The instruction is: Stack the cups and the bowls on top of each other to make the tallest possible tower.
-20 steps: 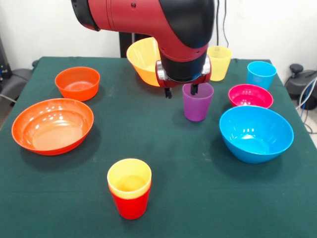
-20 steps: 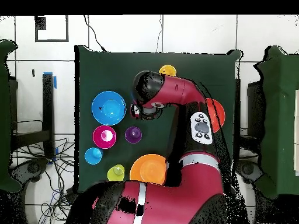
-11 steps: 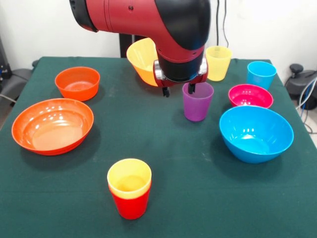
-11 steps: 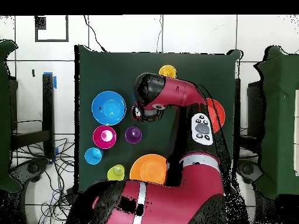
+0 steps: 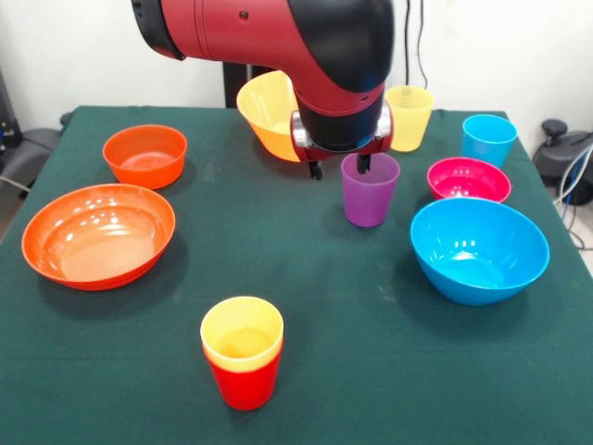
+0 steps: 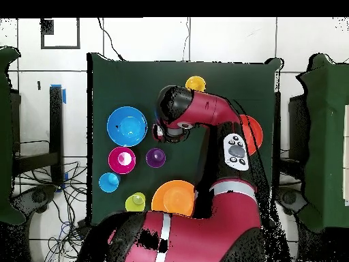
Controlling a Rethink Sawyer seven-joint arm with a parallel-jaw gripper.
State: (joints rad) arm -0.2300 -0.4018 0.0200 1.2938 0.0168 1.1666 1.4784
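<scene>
Hand point(image 5: 339, 170) shifted slightly since prev frame, prongs spread in front of purple cup point(image 5: 369, 190). Count: 5 cups, 5 bowls on bench point(image 5: 371, 352).

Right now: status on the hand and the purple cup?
Hand open, both fingertips outside the purple cup. Cup upright on the table, not lifted. Yellow-in-red stack waiting, path clear.

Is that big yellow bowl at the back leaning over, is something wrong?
The large yellow-orange bowl sits upright, its opening facing up, like the other bowls, which sit flat. Nothing looks spilled or broken. The gripper hangs in front of the purple cup, no finger inside.
</scene>
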